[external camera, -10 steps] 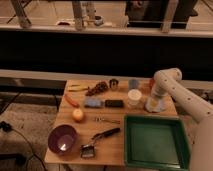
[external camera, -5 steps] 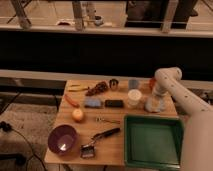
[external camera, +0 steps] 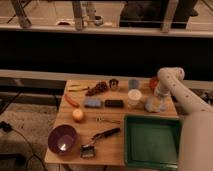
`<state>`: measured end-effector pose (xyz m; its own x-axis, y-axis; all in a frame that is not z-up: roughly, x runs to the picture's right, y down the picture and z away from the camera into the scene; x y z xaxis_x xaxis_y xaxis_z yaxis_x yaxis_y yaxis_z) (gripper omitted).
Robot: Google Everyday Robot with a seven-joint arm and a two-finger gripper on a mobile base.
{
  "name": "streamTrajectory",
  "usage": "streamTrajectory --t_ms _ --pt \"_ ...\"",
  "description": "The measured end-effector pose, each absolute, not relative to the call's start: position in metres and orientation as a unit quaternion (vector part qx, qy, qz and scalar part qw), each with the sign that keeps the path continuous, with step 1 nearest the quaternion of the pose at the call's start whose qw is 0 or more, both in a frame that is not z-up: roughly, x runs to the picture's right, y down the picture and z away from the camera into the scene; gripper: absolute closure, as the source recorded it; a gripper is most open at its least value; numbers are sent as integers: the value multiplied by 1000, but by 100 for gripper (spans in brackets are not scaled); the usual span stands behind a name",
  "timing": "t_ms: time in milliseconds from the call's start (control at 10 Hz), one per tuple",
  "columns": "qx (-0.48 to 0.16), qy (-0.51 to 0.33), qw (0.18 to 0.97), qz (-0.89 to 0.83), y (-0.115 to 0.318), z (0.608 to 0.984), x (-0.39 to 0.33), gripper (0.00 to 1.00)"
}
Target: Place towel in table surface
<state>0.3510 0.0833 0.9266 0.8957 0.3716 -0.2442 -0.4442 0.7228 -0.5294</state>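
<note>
Your robot's gripper hangs with fingers spread over the towel, which lies at the right end of the table surface, just beside the white cup. The green tray sits near, at the front right corner.

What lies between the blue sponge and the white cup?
In the camera view, a black rectangular object lies there; the gripper is at the towel, beside the cup.

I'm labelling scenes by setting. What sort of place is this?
Probably a robot test area, not a home: a wooden table surface set with scattered props, metal rails behind, a loose cable on the floor. The gripper is at the towel beside the white cup.
</note>
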Motion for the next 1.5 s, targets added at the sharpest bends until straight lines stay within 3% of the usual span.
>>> streamTrajectory --t_ms 1500 --pt "-358 46 906 223 116 953 356 21"
